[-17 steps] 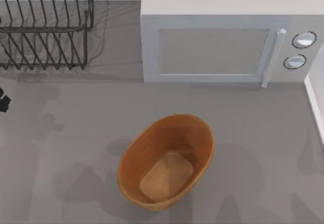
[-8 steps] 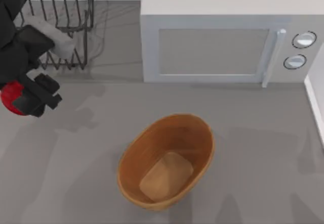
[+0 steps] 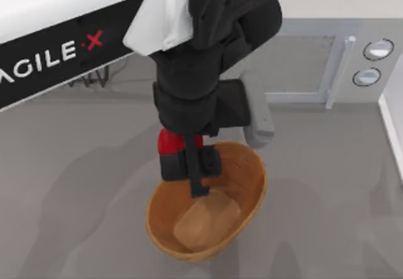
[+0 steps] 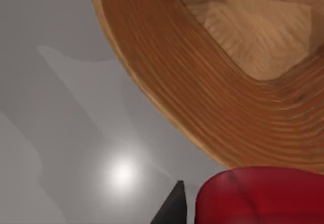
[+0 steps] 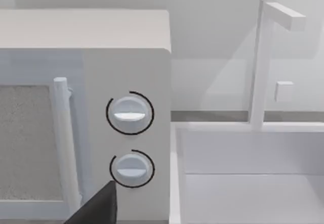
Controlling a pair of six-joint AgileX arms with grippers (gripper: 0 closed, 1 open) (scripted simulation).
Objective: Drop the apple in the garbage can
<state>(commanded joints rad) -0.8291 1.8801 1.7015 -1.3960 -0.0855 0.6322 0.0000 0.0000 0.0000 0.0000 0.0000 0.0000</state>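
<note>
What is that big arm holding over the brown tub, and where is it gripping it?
The left gripper holds the apple, its fingers clamped on the apple's sides, just above the far-left rim of the garbage can. The exact contact spots are hidden by the arm.

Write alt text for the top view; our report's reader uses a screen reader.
The left gripper holds the apple above the garbage can's far-left rim, on a grey table with a microwave behind.
</note>
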